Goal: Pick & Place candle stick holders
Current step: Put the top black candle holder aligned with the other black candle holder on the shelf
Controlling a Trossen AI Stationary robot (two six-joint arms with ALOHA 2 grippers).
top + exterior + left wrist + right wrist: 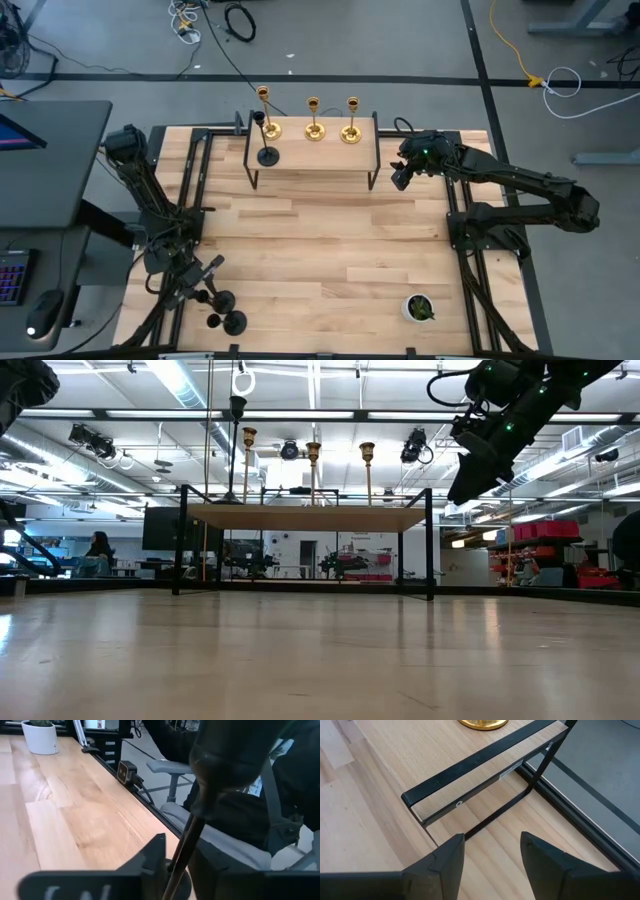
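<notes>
Three gold candle stick holders (314, 126) and one black holder (267, 152) stand on their round bases on the raised shelf (310, 165) at the table's far side. Two more black holders are at the near left: one (236, 322) stands free on its base, and the other (222, 298) is in my left gripper (210, 272), which is shut on it. In the left wrist view its cup (230, 755) looms large. My right gripper (400, 178) hovers open and empty by the shelf's right end (470, 762). My left gripper pinches the black holder's thin stem (182, 847) between its two fingers, high on the stem well above the round base (180, 876). The fingers lie across the stem. The cup stands above the fingers. I cannot tell whether the base is on the table or lifted.
A small white pot with a green plant (420, 308) stands at the near right. The shelf's black metal frame and legs (485, 820) are just in front of my right gripper. The table's near edge (150, 800) runs close by the left gripper. Bare wood fills the middle.
</notes>
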